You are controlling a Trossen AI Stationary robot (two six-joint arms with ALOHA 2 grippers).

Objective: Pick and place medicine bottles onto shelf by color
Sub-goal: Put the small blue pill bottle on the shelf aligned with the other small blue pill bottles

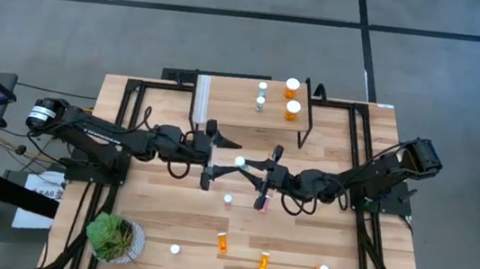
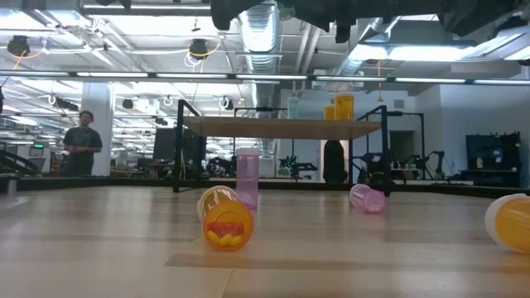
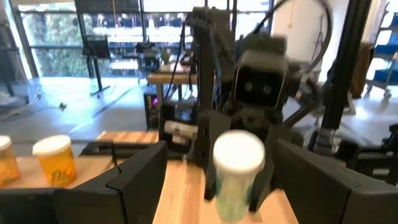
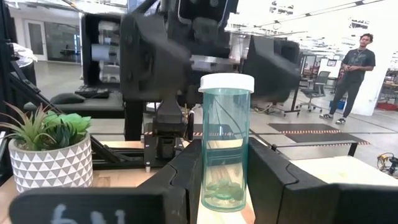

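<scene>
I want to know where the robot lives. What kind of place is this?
Probably a big robot lab or workshop: bare ceiling ducts, other black metal work frames beyond the table, and a person standing far back.

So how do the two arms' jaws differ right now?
The right gripper has its jaws shut on the green bottle, holding it upright. The left gripper has its jaws open on either side of that same bottle, not gripping it. Both meet mid-table in front of the shelf.
</scene>
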